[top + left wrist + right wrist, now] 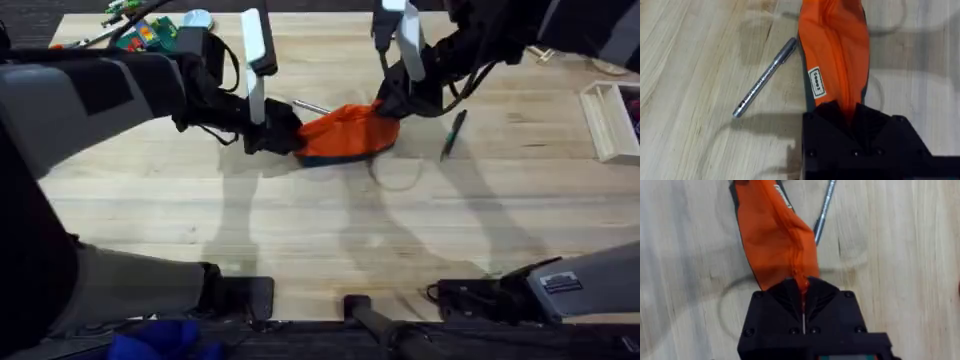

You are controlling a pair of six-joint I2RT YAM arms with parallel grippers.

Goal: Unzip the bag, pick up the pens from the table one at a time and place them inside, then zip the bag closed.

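Lying mid-table (300, 220), the orange pencil pouch (345, 135) was pinched at opposite ends by left gripper (852, 112) and right gripper (802, 287); soft, light fabric, judged best held at seam ends.

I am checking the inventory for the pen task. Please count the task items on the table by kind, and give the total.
Orange bag: 1, held at one end by the left claw and at the other by the right claw.
Silver pen: 1, lying beside the bag.
Dark pen: 1, lying apart from the bag.
Total: 3.
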